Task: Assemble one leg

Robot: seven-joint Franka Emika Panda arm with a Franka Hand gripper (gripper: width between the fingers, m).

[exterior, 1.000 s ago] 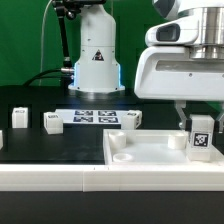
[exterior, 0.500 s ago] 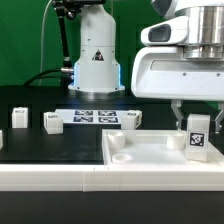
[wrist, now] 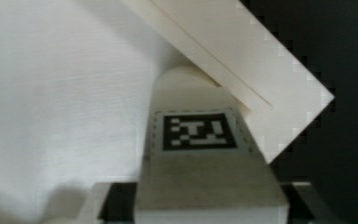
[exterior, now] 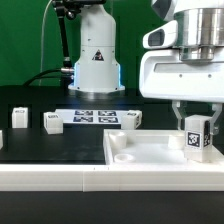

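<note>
My gripper (exterior: 195, 112) is shut on a white leg (exterior: 197, 137) with a black-and-white tag on its face. It holds the leg upright over the near right corner of the large white tray-like piece (exterior: 150, 153). In the wrist view the leg (wrist: 202, 130) stands between my two dark fingers (wrist: 119, 203), its far end at the tray's corner (wrist: 265, 90). Whether the leg's lower end touches the tray I cannot tell. Four more white legs stand on the black table: one (exterior: 19, 117) at the exterior view's left edge, two near it, one (exterior: 132, 119) behind the tray.
The marker board (exterior: 92, 116) lies flat on the table behind the tray. The arm's white base (exterior: 96, 55) stands at the back with a green backdrop behind it. A white ledge (exterior: 60, 178) runs along the table's front edge.
My gripper with the leg has turned in place. The other legs and the tray have not moved.
</note>
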